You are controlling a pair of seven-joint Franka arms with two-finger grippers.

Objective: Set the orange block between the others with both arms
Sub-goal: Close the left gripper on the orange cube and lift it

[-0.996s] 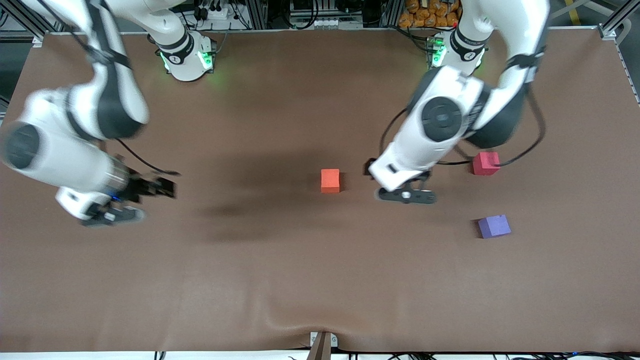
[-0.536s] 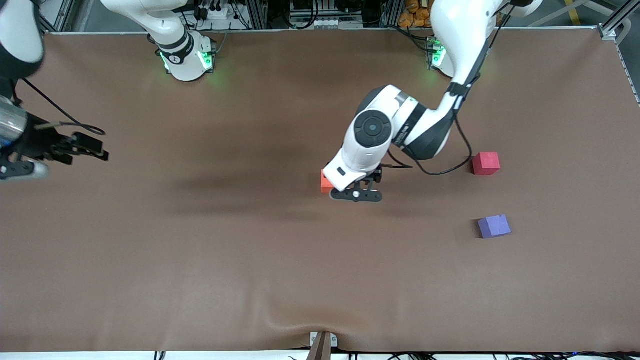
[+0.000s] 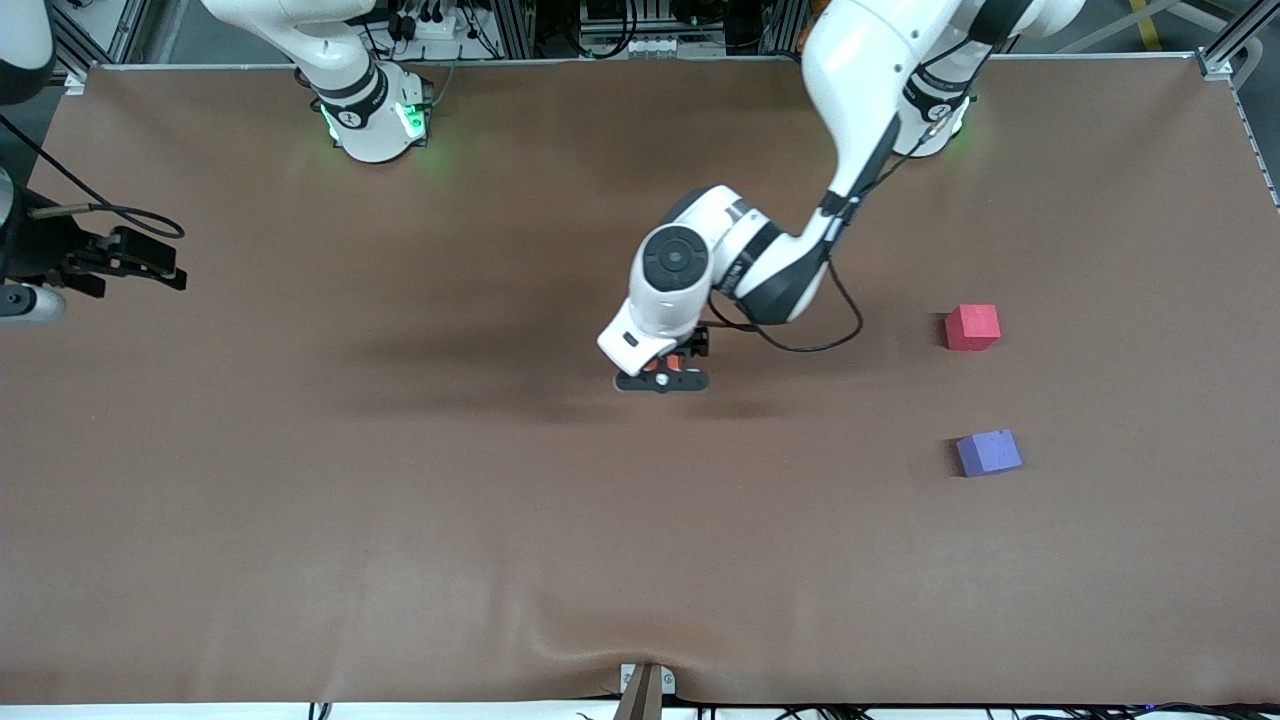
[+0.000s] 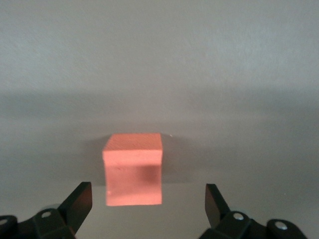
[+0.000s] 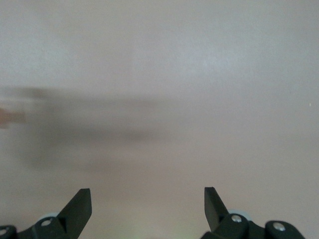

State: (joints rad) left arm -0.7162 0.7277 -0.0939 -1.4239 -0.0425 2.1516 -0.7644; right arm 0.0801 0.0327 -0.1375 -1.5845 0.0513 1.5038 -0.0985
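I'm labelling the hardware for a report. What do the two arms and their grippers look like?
Both arms are glossy white with dark joint bands and round black joint caps; black cables loop along them. Their white bases glow green. The left gripper and right gripper are black, each with two fingers.

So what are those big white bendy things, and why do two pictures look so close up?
They are two robot arms. One picture looks down on the brown table. The close-up ones come from little cameras on each arm's wrist. The left gripper hangs open right over the orange block, holding nothing yet. The right gripper waits, open, over the right arm's end of the table. A red block and a purple block lie toward the left arm's end, the purple one nearer the front camera.
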